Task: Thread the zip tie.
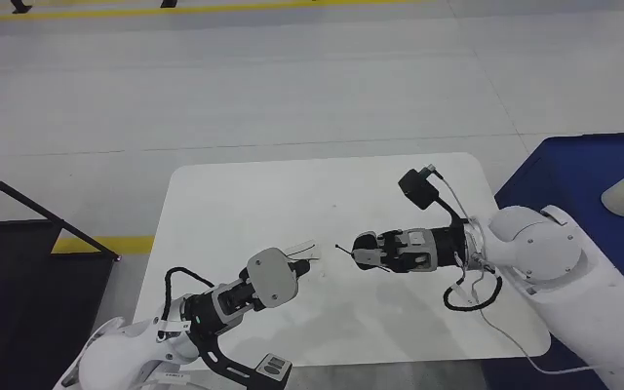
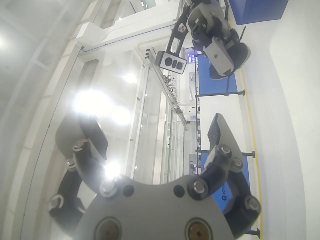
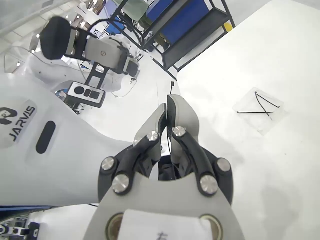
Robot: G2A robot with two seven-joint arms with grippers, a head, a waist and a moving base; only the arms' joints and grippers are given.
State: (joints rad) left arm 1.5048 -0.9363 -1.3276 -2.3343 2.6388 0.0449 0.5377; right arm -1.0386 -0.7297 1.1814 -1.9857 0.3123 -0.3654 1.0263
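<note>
Right wrist view, right end effector (image 3: 166, 104) pinching thin black zip tie (image 3: 172, 86), left end effector (image 2: 155, 123) wide

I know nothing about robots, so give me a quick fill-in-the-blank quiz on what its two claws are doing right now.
1. The right gripper is shut on a thin black ___.
2. The left gripper stands ___, holding nothing.
3. Spare zip ties lie in a clear tray that rests on the white ___.
Missing words: zip tie; open; table.
</note>
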